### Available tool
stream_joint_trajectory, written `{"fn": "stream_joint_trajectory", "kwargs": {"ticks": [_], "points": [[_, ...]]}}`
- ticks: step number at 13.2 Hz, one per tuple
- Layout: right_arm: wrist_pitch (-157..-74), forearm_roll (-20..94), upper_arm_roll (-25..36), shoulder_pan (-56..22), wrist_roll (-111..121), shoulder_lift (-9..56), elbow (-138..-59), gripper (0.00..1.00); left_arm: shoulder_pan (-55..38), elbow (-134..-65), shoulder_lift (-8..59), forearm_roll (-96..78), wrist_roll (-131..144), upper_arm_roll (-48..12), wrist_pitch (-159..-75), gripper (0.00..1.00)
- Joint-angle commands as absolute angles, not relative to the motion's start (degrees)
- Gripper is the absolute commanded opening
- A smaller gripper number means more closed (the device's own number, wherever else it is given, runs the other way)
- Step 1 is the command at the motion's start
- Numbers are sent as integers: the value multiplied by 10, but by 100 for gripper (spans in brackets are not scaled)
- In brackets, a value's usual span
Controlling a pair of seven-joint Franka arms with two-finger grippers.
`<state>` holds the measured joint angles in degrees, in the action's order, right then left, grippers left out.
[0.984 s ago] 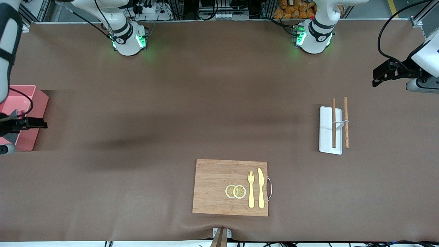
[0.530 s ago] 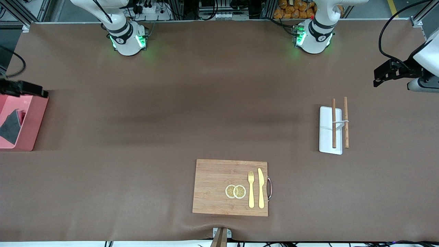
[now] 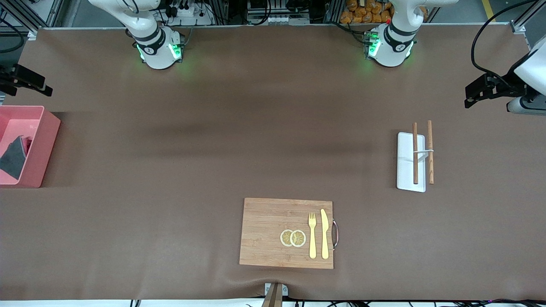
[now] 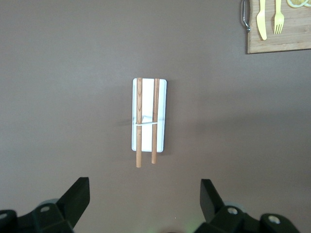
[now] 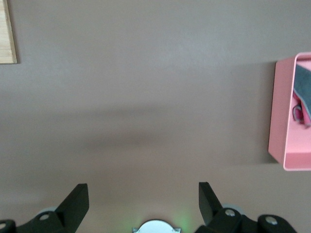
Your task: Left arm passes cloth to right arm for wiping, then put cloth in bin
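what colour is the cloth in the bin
Mostly dark charcoal grey, with a bit of crimson showing at one edge. The cloth shows best in the front view.

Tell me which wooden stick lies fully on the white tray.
Neither stick fully; both lie over the white tray, with their ends past its edge.

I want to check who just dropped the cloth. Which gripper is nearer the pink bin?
The right gripper, open and empty, is up at the bin's end of the table. The left gripper, also open, waits at the other end, by the white tray.
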<state>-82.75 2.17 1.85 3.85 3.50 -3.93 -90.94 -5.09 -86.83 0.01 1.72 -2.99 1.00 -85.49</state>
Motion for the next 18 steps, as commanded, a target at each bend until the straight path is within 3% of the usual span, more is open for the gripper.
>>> {"fn": "stream_joint_trajectory", "kwargs": {"ticks": [1, 5, 18], "points": [[-852, 9, -14, 47, 18, -47, -911, 100, -49, -865, -3, 30, -38, 8, -852, 100], [-890, 5, -16, 47, 25, -23, -897, 100, -49, -865, -3, 30, -38, 8, -852, 100], [-889, -2, -15, 49, 25, -18, -892, 100, -50, -860, -2, 30, -38, 7, -853, 100]]}}
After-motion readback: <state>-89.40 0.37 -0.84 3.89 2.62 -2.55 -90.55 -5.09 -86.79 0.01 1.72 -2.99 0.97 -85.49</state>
